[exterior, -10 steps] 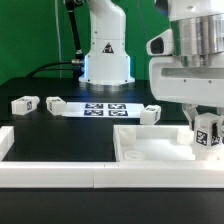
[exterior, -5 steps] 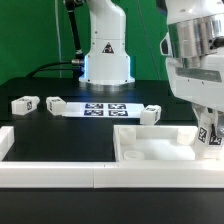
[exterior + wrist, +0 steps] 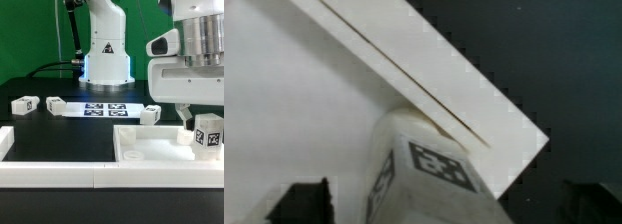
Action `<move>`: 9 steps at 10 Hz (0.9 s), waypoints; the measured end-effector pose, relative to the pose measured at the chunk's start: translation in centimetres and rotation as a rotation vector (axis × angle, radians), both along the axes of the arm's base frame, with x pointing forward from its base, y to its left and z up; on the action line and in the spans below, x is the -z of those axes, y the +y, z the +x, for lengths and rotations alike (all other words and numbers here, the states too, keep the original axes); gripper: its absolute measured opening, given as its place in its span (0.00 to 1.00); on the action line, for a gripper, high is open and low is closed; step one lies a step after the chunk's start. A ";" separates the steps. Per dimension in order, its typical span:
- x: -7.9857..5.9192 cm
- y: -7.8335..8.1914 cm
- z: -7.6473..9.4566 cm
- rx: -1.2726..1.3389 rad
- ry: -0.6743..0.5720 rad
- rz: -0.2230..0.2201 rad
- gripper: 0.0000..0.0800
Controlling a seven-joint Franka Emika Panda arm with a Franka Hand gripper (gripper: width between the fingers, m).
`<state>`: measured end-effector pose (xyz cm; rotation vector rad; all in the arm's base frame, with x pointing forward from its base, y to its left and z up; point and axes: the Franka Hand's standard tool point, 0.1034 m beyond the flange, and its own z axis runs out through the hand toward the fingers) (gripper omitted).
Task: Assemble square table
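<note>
Gripper (image 3: 203, 122) hung over the near-right corner of the square table top (image 3: 150, 152). In the wrist view its fingers (image 3: 304, 200) stood apart, with a gap on either side of the fourth leg block (image 3: 429, 168), so it was not clamped on it.

Four leg blocks showed in all, with one top, one marker board and one robot base. Taken from the exterior view's left, the first leg block (image 3: 25, 104) lay on the black surface (image 3: 60, 125), well apart from the top and farthest from it. The second leg block (image 3: 55, 103) lay just beside the first, on the side nearer the top. The marker board (image 3: 105, 108) lay flat behind the top's left half, with the robot base (image 3: 105, 50) beyond it. The third leg block (image 3: 150, 114) sat just behind the top's back rim. The fourth leg block (image 3: 208, 133) stood upright at the top's right corner, its tag facing the camera. Border rails (image 3: 50, 176) ran in front of the top and to its left.

Half a second earlier the wrist housing had been turned at an angle. It now sat square-on again, and the fourth leg block stood slightly further toward the exterior view's left. The other three blocks had not moved.
</note>
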<state>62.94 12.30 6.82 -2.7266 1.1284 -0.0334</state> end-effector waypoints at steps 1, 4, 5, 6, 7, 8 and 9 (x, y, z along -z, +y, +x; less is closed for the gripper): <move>0.0 -0.1 0.0 -0.079 -0.013 -0.008 0.81; 0.0 -0.4 0.1 -0.436 -0.065 -0.074 0.81; -0.1 -0.4 0.2 -0.599 -0.085 -0.109 0.81; -0.1 -0.3 0.1 -0.726 -0.099 -0.130 0.81; -0.1 -0.2 0.1 -0.795 -0.109 -0.136 0.81; 0.0 -0.2 0.1 -0.835 -0.114 -0.139 0.81; 0.0 -0.2 0.1 -0.834 -0.114 -0.139 0.66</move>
